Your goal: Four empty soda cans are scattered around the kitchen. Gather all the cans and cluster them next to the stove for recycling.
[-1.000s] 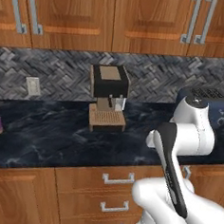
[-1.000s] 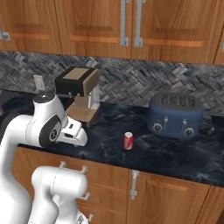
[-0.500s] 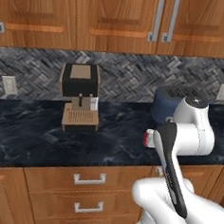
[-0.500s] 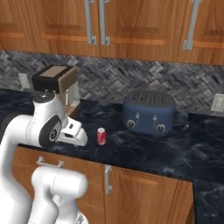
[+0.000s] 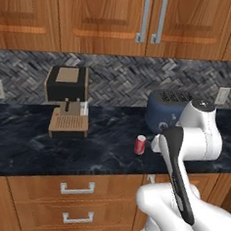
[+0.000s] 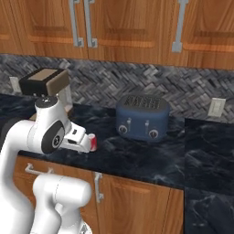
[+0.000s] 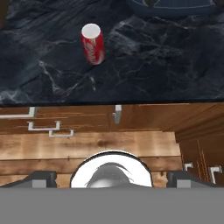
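You can see the red soda can (image 7: 92, 43) standing upright on the black desk (image 7: 153, 65) near the upper left of the hand view. Your tool (image 7: 111, 178) is released, well apart from it.

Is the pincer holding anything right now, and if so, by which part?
Nothing is held. The pincer is open and empty, well short of the red soda can standing on the black counter.

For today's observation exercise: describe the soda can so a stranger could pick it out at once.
Find the black marbled counter under the wood cabinets. Between the coffee machine and blue toaster, nearer the front edge, stands the soda can: small, upright, bright red, silver-topped.
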{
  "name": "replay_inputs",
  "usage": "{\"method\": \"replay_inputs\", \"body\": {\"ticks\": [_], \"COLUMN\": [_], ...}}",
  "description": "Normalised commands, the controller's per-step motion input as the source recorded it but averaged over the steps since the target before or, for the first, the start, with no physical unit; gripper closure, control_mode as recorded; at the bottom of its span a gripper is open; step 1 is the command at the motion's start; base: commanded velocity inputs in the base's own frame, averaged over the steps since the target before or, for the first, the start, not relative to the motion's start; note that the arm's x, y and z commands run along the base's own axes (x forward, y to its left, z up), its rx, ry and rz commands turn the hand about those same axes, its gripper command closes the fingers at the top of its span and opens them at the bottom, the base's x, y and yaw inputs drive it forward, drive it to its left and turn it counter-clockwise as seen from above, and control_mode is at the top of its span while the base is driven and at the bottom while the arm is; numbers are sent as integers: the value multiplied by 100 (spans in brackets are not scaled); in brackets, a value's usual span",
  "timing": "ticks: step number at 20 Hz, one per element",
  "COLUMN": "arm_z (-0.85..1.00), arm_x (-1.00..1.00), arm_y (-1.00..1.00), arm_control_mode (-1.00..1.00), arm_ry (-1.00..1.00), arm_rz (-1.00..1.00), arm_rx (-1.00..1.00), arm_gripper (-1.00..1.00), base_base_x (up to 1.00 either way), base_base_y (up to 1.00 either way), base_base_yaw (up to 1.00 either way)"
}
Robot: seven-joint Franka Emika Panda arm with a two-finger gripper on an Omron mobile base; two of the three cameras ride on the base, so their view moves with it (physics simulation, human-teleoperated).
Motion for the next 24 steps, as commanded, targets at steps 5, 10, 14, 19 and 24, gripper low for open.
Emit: {"method": "replay_inputs", "body": {"ticks": [5, 10, 14, 19, 24], "arm_z": [0, 0, 0, -7, -7], "arm_x": [0, 0, 3, 31, 45], "arm_y": [0, 0, 0, 0, 0], "arm_control_mode": [100, 100, -100, -100, -100], "arm_ry": [0, 0, 0, 2, 4], "arm_rz": [0, 0, 0, 0, 2], "arm_rx": [0, 0, 0, 0, 0], "arm_gripper": [-100, -100, -100, -100, -100], "base_base_x": [45, 28, 0, 0, 0], "base_base_y": [-2, -3, 0, 0, 0], "base_base_yaw": [0, 0, 0, 0, 0]}}
